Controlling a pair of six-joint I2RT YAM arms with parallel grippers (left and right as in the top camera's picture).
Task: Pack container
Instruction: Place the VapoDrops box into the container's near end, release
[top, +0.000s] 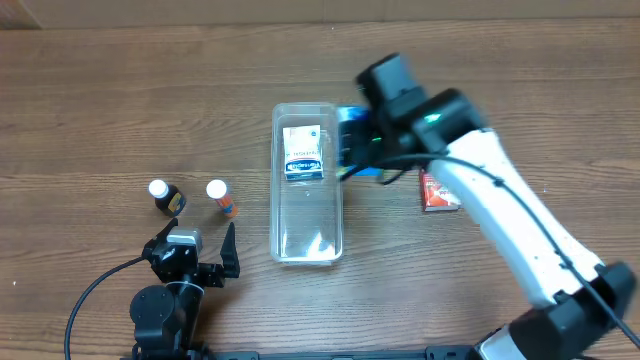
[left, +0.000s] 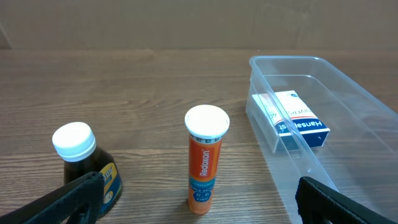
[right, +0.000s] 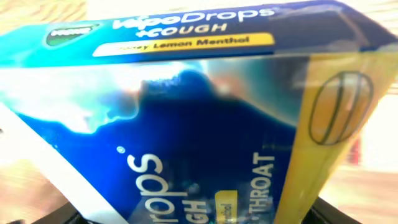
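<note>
The clear plastic container (top: 307, 225) lies lengthwise mid-table and holds a white and blue box (top: 305, 152) at its far end; both show in the left wrist view, container (left: 348, 124) and box (left: 298, 121). My right gripper (top: 352, 150) is shut on a blue cough-drops box (top: 352, 120) just right of the container's far end; that box (right: 186, 124) fills the right wrist view. My left gripper (top: 195, 262) is open and empty near the front edge, facing an orange tube (left: 205, 158) and a dark bottle (left: 84, 162).
The dark bottle with white cap (top: 165, 197) and the orange tube (top: 222, 197) stand left of the container. A red box (top: 438, 192) lies right of it, partly under my right arm.
</note>
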